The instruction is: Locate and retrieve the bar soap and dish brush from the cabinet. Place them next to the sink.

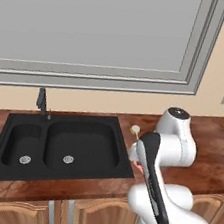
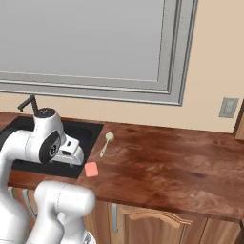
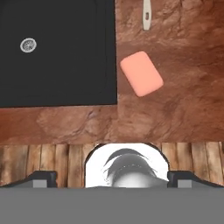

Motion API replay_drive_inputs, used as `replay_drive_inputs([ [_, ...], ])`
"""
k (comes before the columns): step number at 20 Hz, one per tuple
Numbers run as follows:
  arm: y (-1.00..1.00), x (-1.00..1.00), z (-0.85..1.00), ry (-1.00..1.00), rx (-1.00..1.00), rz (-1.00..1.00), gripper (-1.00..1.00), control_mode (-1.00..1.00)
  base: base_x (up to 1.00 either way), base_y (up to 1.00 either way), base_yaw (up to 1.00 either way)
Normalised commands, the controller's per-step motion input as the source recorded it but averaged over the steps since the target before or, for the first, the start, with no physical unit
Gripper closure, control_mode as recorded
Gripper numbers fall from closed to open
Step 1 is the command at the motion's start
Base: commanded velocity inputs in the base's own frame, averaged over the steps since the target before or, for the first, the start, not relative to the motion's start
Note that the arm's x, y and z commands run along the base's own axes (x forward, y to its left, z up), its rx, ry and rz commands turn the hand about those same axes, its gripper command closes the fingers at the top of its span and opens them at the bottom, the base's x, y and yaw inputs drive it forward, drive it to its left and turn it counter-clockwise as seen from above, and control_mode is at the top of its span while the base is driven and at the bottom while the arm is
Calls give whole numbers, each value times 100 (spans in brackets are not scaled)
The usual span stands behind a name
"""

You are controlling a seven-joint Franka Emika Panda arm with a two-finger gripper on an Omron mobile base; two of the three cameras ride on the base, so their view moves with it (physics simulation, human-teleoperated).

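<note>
Your two base views look forward and down from behind the arm, sharing the sink (image 1: 61, 147) and counter (image 2: 181, 162); your hand view stares straight down near the counter's front edge.

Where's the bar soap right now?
The bar soap lies flat on the counter just off the sink's right edge, with the dish brush beyond it toward the wall.

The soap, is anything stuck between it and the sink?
No, nothing is. The bar soap lies flat on the counter, right beside the sink, with bare wood between them. The dish brush lies farther back.
</note>
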Motion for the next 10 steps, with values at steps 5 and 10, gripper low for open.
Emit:
replay_drive_inputs([
  [5, 20, -5, 5, -11, -5, -1, -100, -100, 0, 0, 0],
  [10, 20, -15, -9, -29, 1, 0, -100, -100, 0, 0, 0],
])
